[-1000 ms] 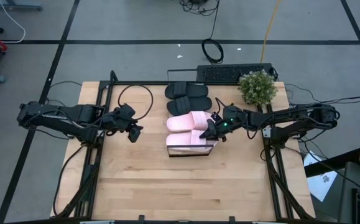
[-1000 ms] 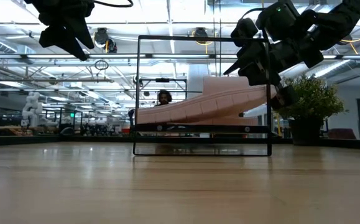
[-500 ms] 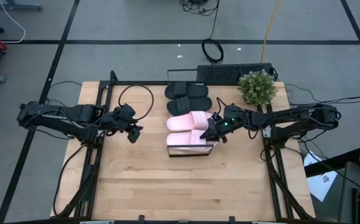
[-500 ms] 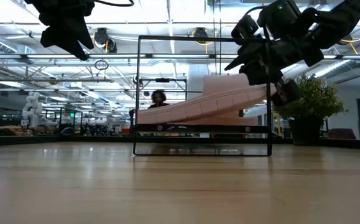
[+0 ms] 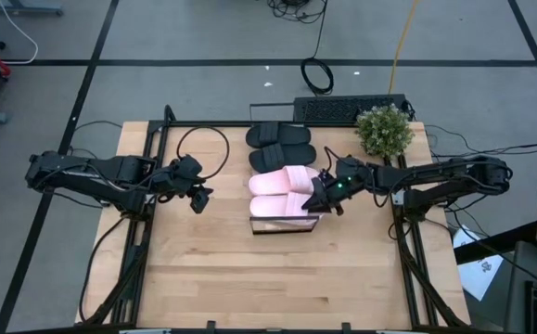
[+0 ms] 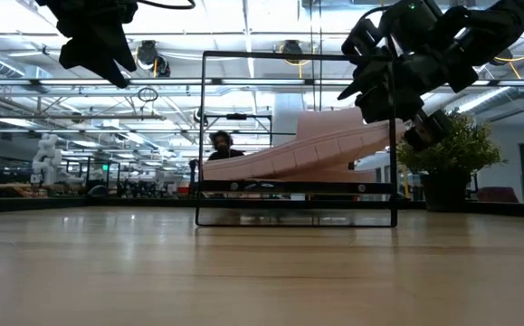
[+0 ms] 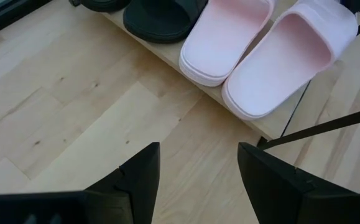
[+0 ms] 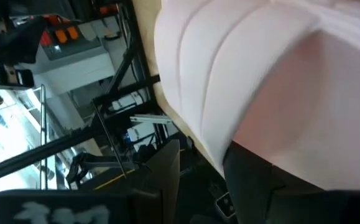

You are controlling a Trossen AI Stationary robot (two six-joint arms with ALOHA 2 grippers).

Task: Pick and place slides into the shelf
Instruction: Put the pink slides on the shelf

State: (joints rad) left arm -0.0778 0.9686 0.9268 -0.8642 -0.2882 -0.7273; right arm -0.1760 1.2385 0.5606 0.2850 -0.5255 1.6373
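Two light pink slides (image 5: 282, 181) lie side by side on the shelf plank (image 7: 259, 124), next to the black pair (image 5: 282, 146) farther along it. The thin black frame (image 6: 203, 136) stands around the near pink slide (image 7: 279, 56). My right gripper (image 5: 324, 192) is at that slide's right end, shut on it. My left gripper (image 5: 197, 197) hangs open above the bare tabletop, left of the shelf, touching nothing. My right gripper holds the near pink slide at its right end (image 8: 242, 140), the edge pinched between the two fingers (image 8: 167, 168). It comes from the table's right, slanting down. The slide is tilted: its right end (image 6: 379, 131) is raised and its left end (image 6: 221, 167) rests on the shelf.
A potted plant (image 5: 384, 130) stands at the far right corner and a keyboard (image 5: 347, 109) lies behind the far edge. A black cable loop (image 5: 203, 148) lies left of the shelf. Bare tabletop (image 5: 277, 278) stretches toward the near edge. A person (image 6: 218, 145) shows in the room beyond.
My right gripper has risen a little and shifted slightly toward the table's right, still at the raised end of the pink slide, which stays tilted. The person in the background has moved left.
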